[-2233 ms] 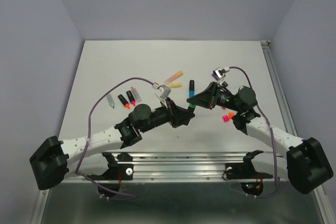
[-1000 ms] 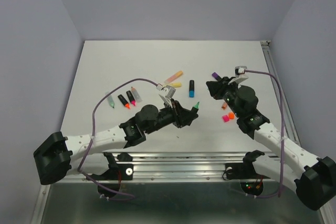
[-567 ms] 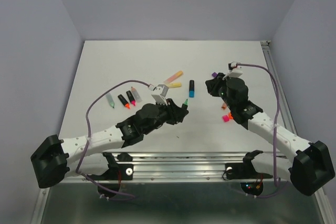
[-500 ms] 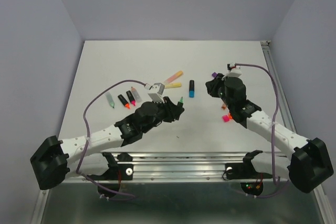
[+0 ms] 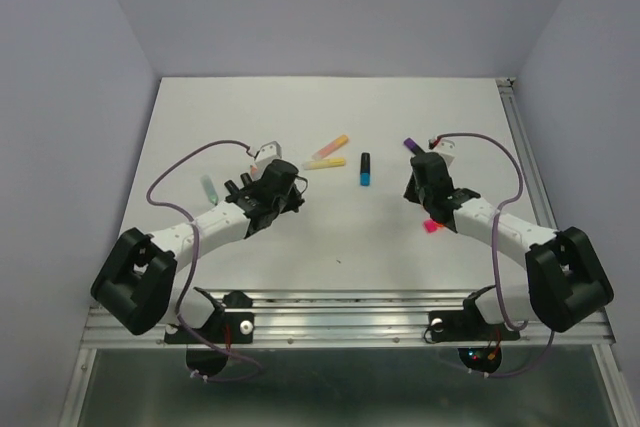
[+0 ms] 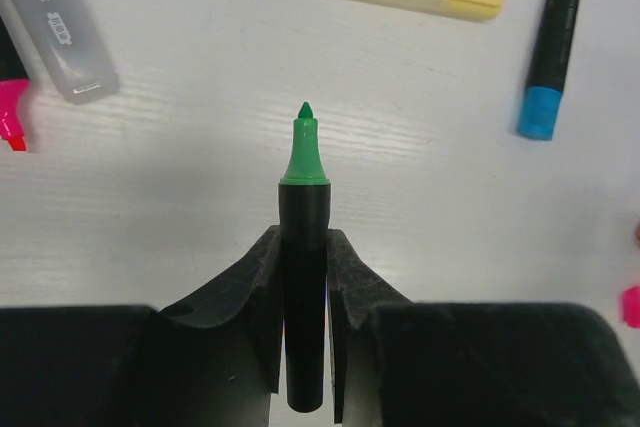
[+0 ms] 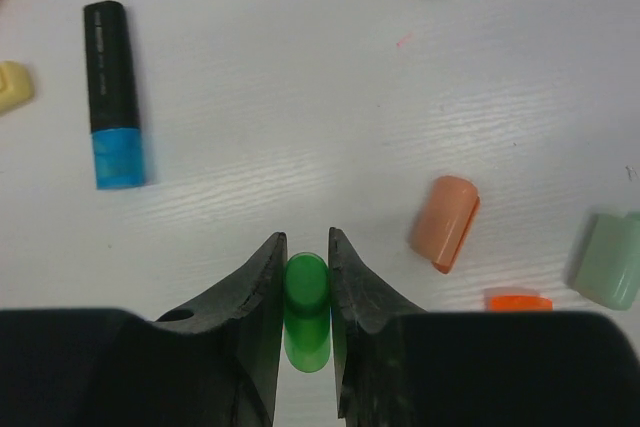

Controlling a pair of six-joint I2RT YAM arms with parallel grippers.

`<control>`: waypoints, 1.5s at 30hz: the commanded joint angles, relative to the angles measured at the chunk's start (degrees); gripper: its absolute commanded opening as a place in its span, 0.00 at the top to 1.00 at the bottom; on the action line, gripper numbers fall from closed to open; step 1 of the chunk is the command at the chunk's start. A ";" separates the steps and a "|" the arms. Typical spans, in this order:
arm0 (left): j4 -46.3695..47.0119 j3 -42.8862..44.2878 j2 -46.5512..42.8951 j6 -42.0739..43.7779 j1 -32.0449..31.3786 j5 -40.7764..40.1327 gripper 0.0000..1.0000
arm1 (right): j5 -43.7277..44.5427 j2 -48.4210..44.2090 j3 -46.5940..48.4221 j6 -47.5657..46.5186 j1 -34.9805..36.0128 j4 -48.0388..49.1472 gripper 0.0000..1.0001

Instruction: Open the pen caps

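holding green marker [image 6: 303, 202] clamped in left gripper [image 6: 303, 237], green cap [image 7: 306, 312] pinched in right gripper [image 7: 305, 242]; guess both get set down next.

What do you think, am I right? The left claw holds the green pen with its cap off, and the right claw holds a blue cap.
Not quite. The cap in the right gripper is green, not blue; the right wrist view shows it. The left gripper does hold the uncapped green pen.

White table [image 5: 330, 112]: markers [image 5: 366, 169], caps [image 7: 445, 224]
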 commanded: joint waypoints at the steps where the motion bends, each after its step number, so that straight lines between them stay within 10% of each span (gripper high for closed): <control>1: -4.16 4.55 3.09 1.74 2.31 -2.80 1.00 | 5.91 3.19 2.00 0.18 -0.75 -2.93 0.96; 11: -5.65 6.40 9.24 2.09 4.60 -0.51 1.00 | 5.65 8.47 3.23 1.32 -1.37 -3.54 0.74; 27: -9.08 8.60 10.04 3.76 4.51 -1.13 0.44 | -0.41 -1.52 3.15 -0.69 -1.37 -3.12 0.38; 34: -7.42 10.27 6.79 8.31 4.51 0.98 0.22 | -4.02 -9.88 1.04 -1.84 -1.37 -1.70 0.00; 35: -6.11 10.79 6.70 10.07 4.60 2.98 0.01 | -4.20 -10.59 0.95 -1.58 -1.37 -1.87 0.00; 45: -3.71 33.45 21.26 33.28 5.12 9.16 0.01 | -14.48 -18.15 -3.27 -2.55 -1.37 -2.84 0.00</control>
